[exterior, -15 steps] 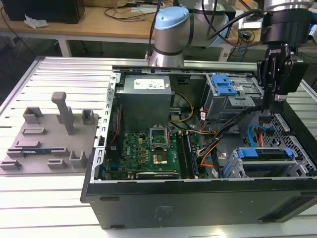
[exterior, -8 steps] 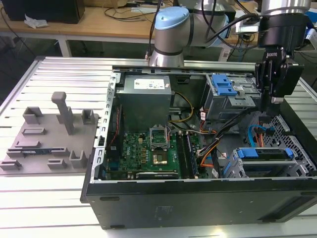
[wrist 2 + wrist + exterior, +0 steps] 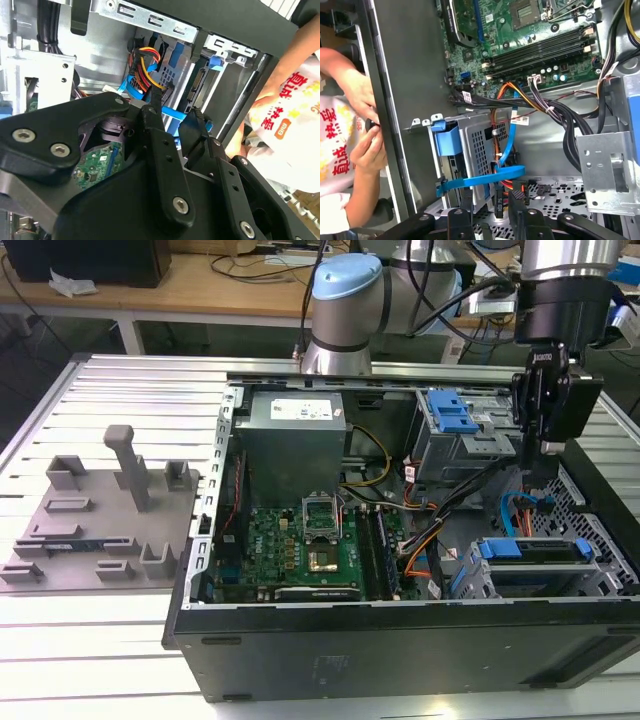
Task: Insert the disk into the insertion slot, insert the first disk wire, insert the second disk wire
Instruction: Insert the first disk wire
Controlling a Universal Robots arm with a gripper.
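Exterior view: gripper [image 3: 543, 462] hangs above the insertion slot [image 3: 466, 582]; disk [image 3: 530, 551] sits inside the slot; second wrist view: fingers [image 3: 152, 117] apart, clamping nothing; first wrist view: fingers apart beside the slot, blue cable [image 3: 485, 181] crossing the slot's perforated wall.

Red characters printed on white cloth [image 3: 292, 115] by person's arm [image 3: 302, 50]. White sticker [image 3: 300, 412] on grey box [image 3: 290, 455], 12 o'clock from green board [image 3: 290, 550]: print unreadable.
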